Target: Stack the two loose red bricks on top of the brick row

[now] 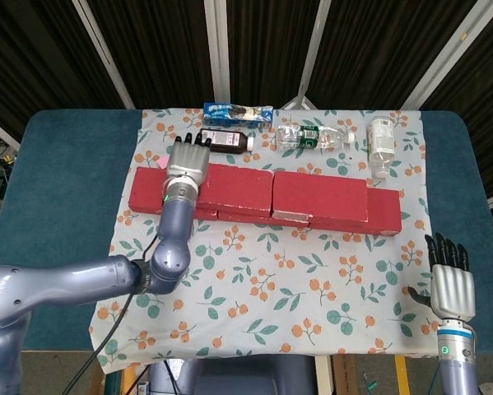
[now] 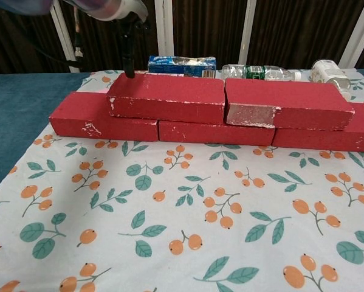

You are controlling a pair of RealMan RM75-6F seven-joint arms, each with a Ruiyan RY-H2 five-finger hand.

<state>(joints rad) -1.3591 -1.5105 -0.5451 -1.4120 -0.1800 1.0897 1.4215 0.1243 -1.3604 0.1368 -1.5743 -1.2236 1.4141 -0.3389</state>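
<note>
Two red bricks lie side by side on top of the brick row (image 1: 386,214) (image 2: 103,118): the left upper brick (image 1: 234,185) (image 2: 169,97) and the right upper brick (image 1: 320,196) (image 2: 285,100). My left hand (image 1: 186,164) (image 2: 112,9) hovers over the left end of the left upper brick, fingers stretched out toward the back. In the chest view one dark fingertip (image 2: 129,72) reaches down at that brick's far left corner. It holds nothing. My right hand (image 1: 450,284) is at the front right of the table, open, far from the bricks.
Behind the bricks lie a blue packet (image 1: 238,113) (image 2: 182,64), a dark bottle (image 1: 227,140), a clear water bottle (image 1: 308,136) (image 2: 257,72) and a white bottle (image 1: 382,141) (image 2: 329,72). A floral cloth (image 1: 271,280) covers the blue table.
</note>
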